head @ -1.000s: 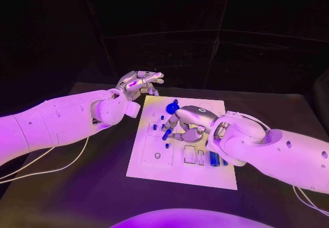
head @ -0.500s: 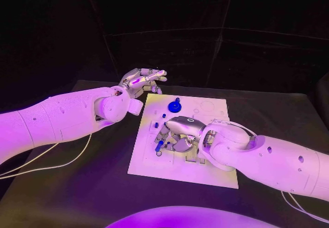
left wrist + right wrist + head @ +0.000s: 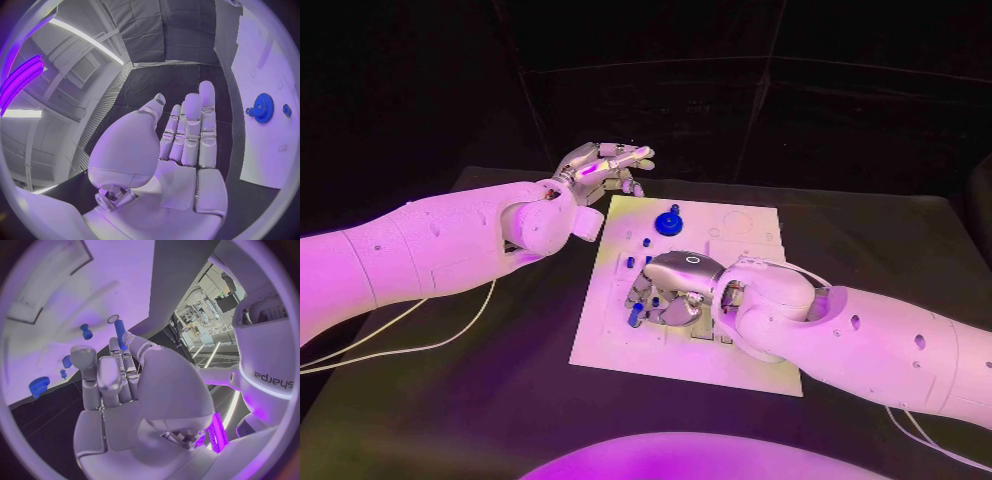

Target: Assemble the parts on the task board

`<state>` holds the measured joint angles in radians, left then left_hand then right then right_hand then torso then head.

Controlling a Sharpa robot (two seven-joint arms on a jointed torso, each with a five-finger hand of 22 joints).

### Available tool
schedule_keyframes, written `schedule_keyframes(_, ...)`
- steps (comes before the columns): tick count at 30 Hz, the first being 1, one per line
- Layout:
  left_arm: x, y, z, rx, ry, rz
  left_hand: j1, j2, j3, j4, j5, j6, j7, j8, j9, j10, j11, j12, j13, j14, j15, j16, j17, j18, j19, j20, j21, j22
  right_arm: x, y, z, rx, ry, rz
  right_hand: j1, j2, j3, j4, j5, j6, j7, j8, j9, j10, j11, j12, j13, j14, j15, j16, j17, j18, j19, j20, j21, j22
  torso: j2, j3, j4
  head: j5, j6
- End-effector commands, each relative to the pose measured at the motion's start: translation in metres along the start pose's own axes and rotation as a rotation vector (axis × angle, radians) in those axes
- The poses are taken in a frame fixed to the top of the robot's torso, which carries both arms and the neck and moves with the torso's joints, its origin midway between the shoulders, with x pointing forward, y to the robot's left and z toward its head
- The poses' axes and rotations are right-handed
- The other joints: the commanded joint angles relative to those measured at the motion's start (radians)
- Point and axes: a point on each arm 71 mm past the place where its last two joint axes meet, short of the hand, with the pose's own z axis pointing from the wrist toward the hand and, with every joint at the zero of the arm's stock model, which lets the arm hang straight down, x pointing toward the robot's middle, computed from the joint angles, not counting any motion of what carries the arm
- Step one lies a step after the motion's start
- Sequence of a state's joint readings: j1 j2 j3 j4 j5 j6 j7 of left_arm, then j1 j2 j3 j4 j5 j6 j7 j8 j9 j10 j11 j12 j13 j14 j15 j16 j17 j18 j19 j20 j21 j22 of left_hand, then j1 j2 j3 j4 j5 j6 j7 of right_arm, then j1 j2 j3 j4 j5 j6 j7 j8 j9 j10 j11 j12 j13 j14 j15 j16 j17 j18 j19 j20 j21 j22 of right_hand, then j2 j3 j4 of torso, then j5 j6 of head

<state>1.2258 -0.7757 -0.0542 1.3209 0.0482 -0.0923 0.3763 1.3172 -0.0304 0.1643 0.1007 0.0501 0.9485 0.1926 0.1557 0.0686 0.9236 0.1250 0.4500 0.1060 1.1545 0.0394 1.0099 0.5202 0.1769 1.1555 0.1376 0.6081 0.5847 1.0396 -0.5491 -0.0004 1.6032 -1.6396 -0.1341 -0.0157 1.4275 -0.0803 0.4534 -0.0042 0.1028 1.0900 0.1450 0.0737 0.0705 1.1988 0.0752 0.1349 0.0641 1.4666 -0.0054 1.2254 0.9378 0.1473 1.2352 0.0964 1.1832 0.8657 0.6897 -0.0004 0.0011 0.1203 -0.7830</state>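
The white task board (image 3: 620, 352) lies in the middle of the black table. My right hand (image 3: 672, 290) hovers low over its near-left part and pinches a short blue peg (image 3: 636, 315) between its fingertips. In the right wrist view the peg (image 3: 119, 334) points at the board (image 3: 56, 300) close to a small round hole (image 3: 113, 318). A blue gear (image 3: 669, 222) stands at the board's far end, with small blue parts (image 3: 629, 262) near it. My left hand (image 3: 603, 165) hangs open beyond the board's far-left corner, its fingers (image 3: 187, 135) straight and holding nothing.
Recessed slots (image 3: 704, 338) sit in the board's near end, partly under my right arm. A white cable (image 3: 416, 350) trails over the table on the left. The left wrist view shows the gear (image 3: 262, 107) on the board (image 3: 262, 60).
My right hand has carried the blue peg toward the board's near-left part and lowered it. The left hand has hardly moved.
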Motion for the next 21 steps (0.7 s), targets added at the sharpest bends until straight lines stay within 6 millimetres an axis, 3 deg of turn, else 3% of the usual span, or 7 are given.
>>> schedule_keyframes(1,0.002,-0.001,0.001,0.005,0.014,-0.005,-0.002,0.010,-0.006,0.001,0.001,-0.006,0.001,0.007,-0.001,-0.004,0.000,0.003,-0.001,-0.006,0.003,-0.003,-0.001,0.006,0.001,0.005,-0.004,-0.001,0.001,-0.001,0.001,0.029,0.016,-0.064,-0.006,-0.007,0.005,0.003,0.004,0.003,0.006,0.000,0.001,0.004,0.003,-0.005,0.001,0.007,-0.003,0.005,0.000,-0.013,0.002,-0.001,0.004,-0.002,0.001,-0.0001,0.0001,0.000,-0.001)
schedule_keyframes(21,0.001,-0.001,0.001,0.004,0.013,-0.005,-0.002,0.010,-0.006,0.001,0.001,-0.006,0.001,0.007,-0.001,-0.004,0.000,0.003,-0.001,-0.006,0.003,-0.003,-0.001,0.006,0.001,0.005,-0.004,-0.001,0.012,0.004,0.004,0.036,0.066,-0.115,-0.010,-0.007,0.005,0.004,0.004,0.003,0.006,-0.001,0.001,0.005,0.003,-0.007,0.001,0.007,-0.002,0.006,0.003,-0.012,-0.001,0.000,0.001,-0.006,0.001,-0.0018,0.0009,0.000,-0.004)
